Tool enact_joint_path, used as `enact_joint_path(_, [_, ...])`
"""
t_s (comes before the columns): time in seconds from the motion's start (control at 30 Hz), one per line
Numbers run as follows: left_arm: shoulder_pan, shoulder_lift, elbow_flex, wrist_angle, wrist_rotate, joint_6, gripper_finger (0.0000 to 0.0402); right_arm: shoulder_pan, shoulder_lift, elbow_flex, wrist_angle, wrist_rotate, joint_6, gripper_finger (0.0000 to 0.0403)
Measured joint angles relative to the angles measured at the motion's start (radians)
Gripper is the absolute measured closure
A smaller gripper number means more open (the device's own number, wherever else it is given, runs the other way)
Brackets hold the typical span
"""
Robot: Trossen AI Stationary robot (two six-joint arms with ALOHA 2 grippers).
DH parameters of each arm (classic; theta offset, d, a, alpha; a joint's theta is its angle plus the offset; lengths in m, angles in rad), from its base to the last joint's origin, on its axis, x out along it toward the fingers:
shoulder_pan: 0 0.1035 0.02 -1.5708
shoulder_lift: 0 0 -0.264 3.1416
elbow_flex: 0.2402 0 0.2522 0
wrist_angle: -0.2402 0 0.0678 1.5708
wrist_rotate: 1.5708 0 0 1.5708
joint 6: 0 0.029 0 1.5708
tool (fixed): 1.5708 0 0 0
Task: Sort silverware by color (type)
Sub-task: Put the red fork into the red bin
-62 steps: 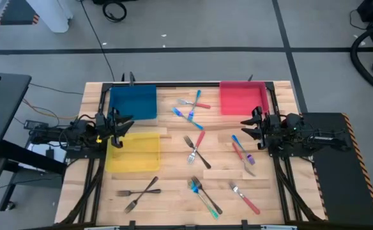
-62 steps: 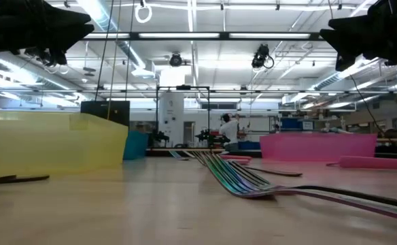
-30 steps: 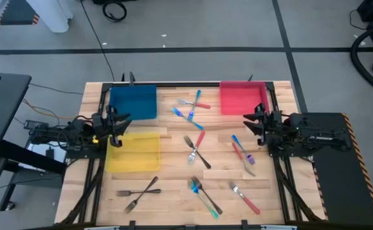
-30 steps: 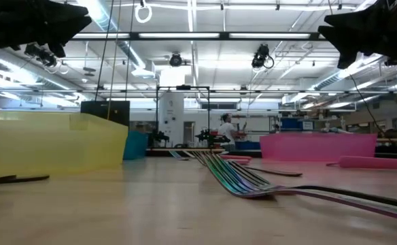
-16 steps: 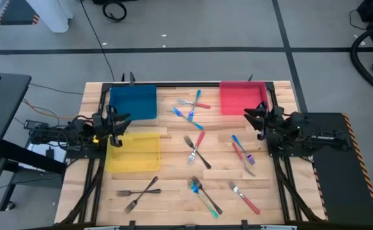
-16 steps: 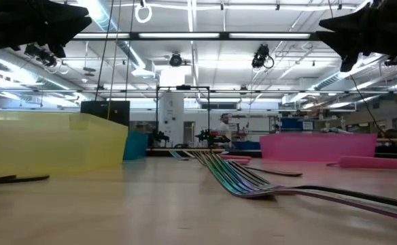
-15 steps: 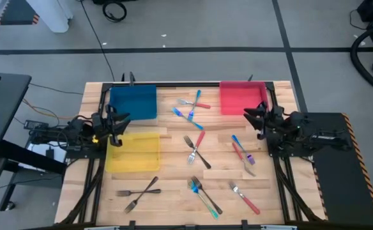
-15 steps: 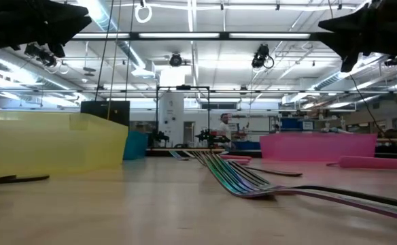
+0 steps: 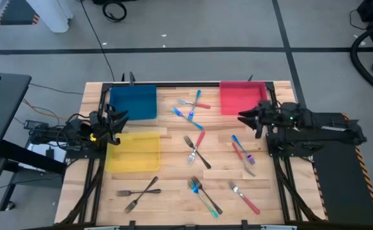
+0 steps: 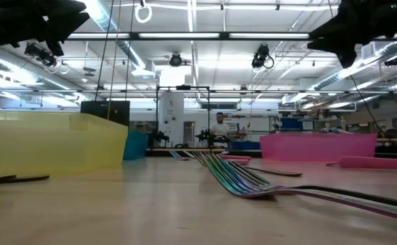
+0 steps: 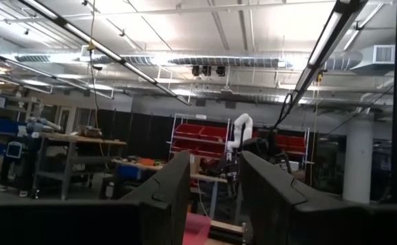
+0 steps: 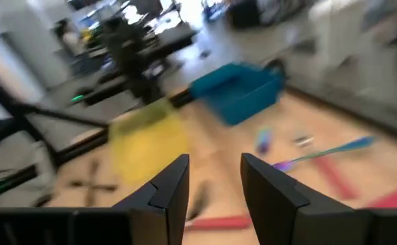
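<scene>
Sorting has not begun: the silverware (image 9: 198,148), slim stiff forks with red, blue or plain grey handles, lies scattered across the tabletop (image 9: 174,172). Light and likely slippery, each is best pinched mid-handle. The right pincer (image 9: 243,117) hovers spread beside the red tray (image 9: 241,99); the left pincer (image 9: 121,117), also spread, waits by the blue tray (image 9: 133,102).

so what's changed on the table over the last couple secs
The right gripper has turned in place beside the red tray, jaws open and empty. The left gripper barely shifted, still by the yellow tray. No fork has moved.
</scene>
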Motion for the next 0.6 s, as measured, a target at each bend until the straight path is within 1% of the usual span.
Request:
enact_joint_path(0.1, [0.000, 0.000, 0.000, -0.016, 0.000, -0.020, 0.0271, 0.024, 0.114, 0.058, 0.008, -0.126, 0.073, 0.0262])
enact_joint_path(0.2, [0.000, 0.000, 0.000, -0.023, 0.000, -0.041, 0.0271, 0.053, 0.223, 0.111, -0.007, -0.196, 0.127, 0.0262])
enact_joint_path(0.37, [0.000, 0.000, 0.000, -0.031, 0.000, -0.042, 0.0271, 0.087, 0.370, 0.174, -0.158, -0.201, 0.330, 0.0262])
enact_joint_path(0.47, [0.000, 0.000, 0.000, -0.031, 0.001, -0.037, 0.0271, 0.107, 0.436, 0.177, -0.259, -0.208, 0.455, 0.0262])
enact_joint_path(0.6, [0.000, 0.000, 0.000, -0.031, 0.001, -0.036, 0.0271, 0.142, 0.507, 0.177, -0.349, -0.219, 0.601, 0.0262])
